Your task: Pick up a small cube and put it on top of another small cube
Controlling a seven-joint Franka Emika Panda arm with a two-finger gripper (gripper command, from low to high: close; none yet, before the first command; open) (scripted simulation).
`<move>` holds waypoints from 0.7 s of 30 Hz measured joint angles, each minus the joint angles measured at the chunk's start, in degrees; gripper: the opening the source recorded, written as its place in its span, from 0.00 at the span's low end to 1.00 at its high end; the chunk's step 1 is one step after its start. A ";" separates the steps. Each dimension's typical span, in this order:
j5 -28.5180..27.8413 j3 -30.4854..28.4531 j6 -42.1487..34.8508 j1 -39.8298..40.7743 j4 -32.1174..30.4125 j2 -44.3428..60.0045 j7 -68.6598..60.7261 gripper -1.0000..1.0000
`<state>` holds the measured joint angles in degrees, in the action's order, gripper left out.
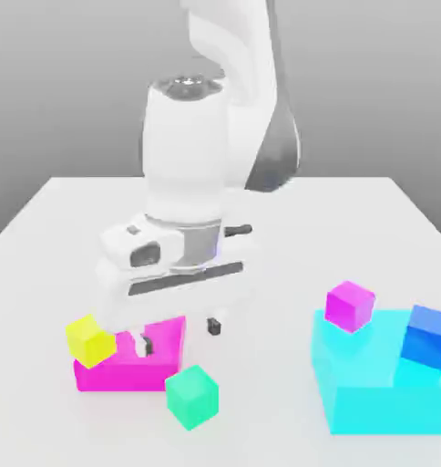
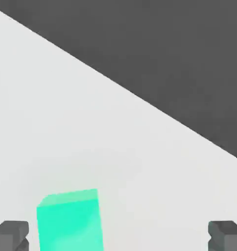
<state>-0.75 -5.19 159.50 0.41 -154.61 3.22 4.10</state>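
1. Two fingertips [image 2: 11, 235] of the gripper [image 1: 179, 335] stood spread wide and empty, probably to fit around a cube.
2. The small cube [image 1: 191, 396], sea-green, lay free on the table [image 1: 288, 219], near the front, just right of the flat magenta block [image 1: 133, 358].
3. A yellow cube [image 1: 89, 339] rested on that block's left corner; it looked a possible base.
4. In the hand view the small cube [image 2: 69, 220] sat off-centre between the fingers, so the grasp likely needed alignment.

arm [image 1: 226, 55]: upper part cut off by the top edge of the exterior view
flat magenta block [image 1: 160, 351]: partly hidden behind the gripper [image 1: 180, 336]
green cube [image 2: 69, 220]: lower part cut off in the hand view
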 joint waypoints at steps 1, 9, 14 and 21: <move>1.34 0.65 1.46 0.46 -0.26 2.01 -1.79 0.50; 4.60 3.20 11.16 2.38 1.26 14.08 -5.04 0.00; 4.53 3.35 11.30 2.54 1.30 14.35 -4.98 0.00; 0.97 2.96 0.83 1.67 -0.86 1.74 -1.12 0.00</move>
<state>0.22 -2.23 160.33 2.08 -155.47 4.96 2.98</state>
